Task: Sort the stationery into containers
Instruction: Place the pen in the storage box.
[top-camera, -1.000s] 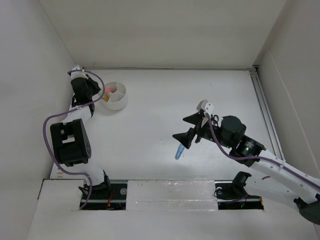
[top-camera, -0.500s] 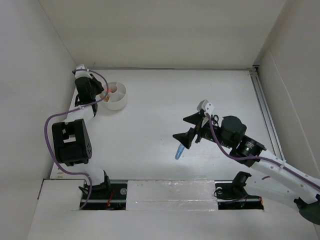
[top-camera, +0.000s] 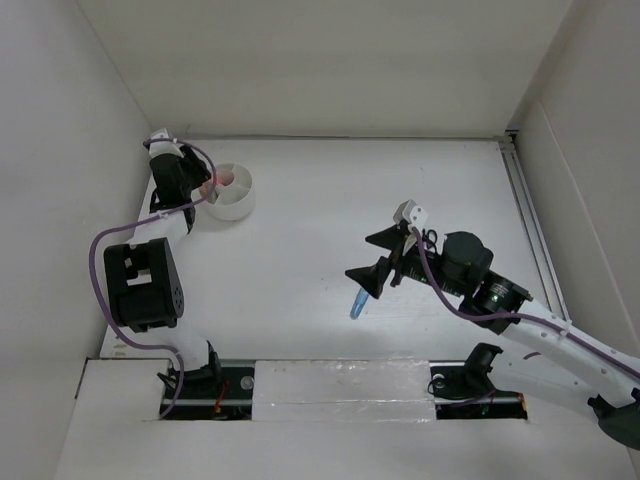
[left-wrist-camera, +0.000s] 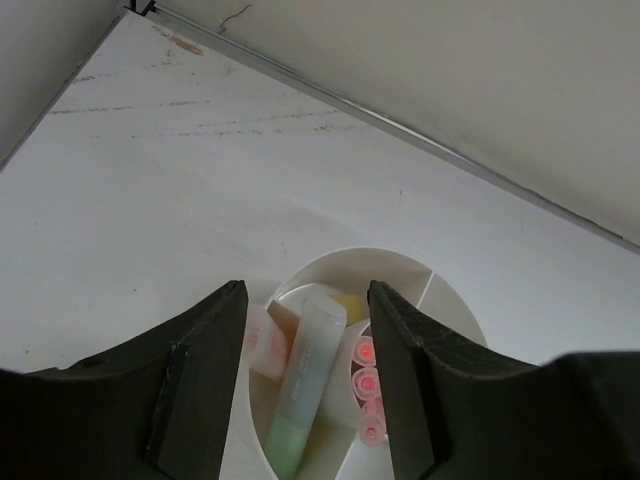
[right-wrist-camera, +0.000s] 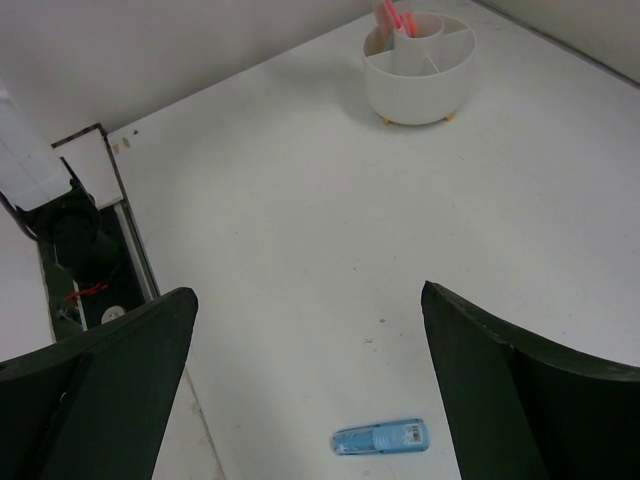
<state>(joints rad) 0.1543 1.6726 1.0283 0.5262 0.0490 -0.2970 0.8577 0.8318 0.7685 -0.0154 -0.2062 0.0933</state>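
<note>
The step in hand is judged to be the release of a pale green bar (left-wrist-camera: 303, 390) into the round white tub (left-wrist-camera: 440, 292) with inner dividers, which stands at the far left of the white worktop (top-camera: 300, 215). In the left wrist view the left hand (left-wrist-camera: 305, 300) is seen poised over the tub, its fingers (left-wrist-camera: 205, 370) partly opened. A gap shows on either side of the bar, so nothing is gripped by it. The bar is seen leaning upright inside the tub, with pink pens (left-wrist-camera: 368, 385) just beside it; whether a divider parts them cannot be told.

The right hand (right-wrist-camera: 308, 292) is held fully spread and empty above the worktop. A short blue marker (right-wrist-camera: 380, 439) lies flat below it, well apart from the tub and untouched.

The sorting is judged to be partly done, with the blue marker left outside. For the next move, the left hand would have to be lifted clear without the bar being knocked. The right hand would have to be lowered over the blue marker and closed across its narrow body. A low, flat grasp is called for, since the marker could roll or slide.
</note>
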